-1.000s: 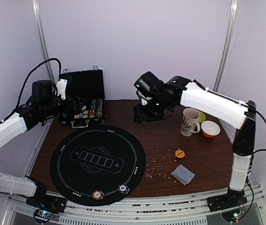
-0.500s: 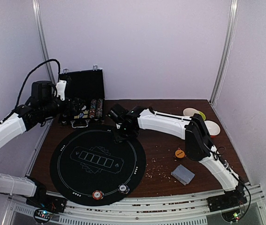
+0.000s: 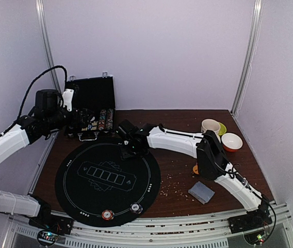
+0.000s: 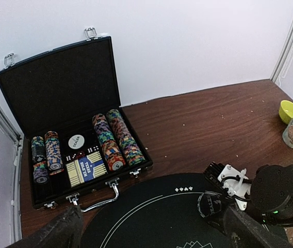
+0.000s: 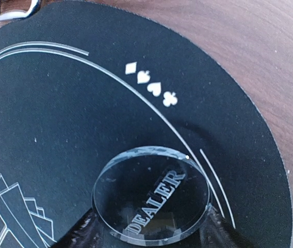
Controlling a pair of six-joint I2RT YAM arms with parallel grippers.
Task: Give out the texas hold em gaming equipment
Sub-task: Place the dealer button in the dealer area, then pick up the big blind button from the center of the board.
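Note:
My right gripper [image 3: 128,150] is shut on a clear grey disc marked DEALER [image 5: 151,194], low over the far right rim of the round black mat [image 3: 84,196]. The disc also shows in the left wrist view [image 4: 208,203]. My left gripper [image 3: 82,124] is open and empty, hovering by the front of the black case [image 3: 91,98]; its fingers [image 4: 59,232] frame the mat's far edge. A grey-blue card deck [image 3: 201,192] lies at the front right. An orange disc [image 3: 196,169] is partly hidden by the right arm. A red-white chip [image 3: 107,214] and a black-white chip [image 3: 135,208] lie on the mat's near rim.
The open case [image 4: 59,88] holds rows of chips, a boxed deck and a white dealer button. A white patterned mug [image 3: 210,126], a yellow-green bowl [image 3: 222,128] and an orange bowl [image 3: 231,141] stand at the back right. Crumbs dot the wood right of the mat.
My right arm has swung from the back middle of the table leftward and down to the mat's far right rim, carrying the disc. The left arm has not moved.

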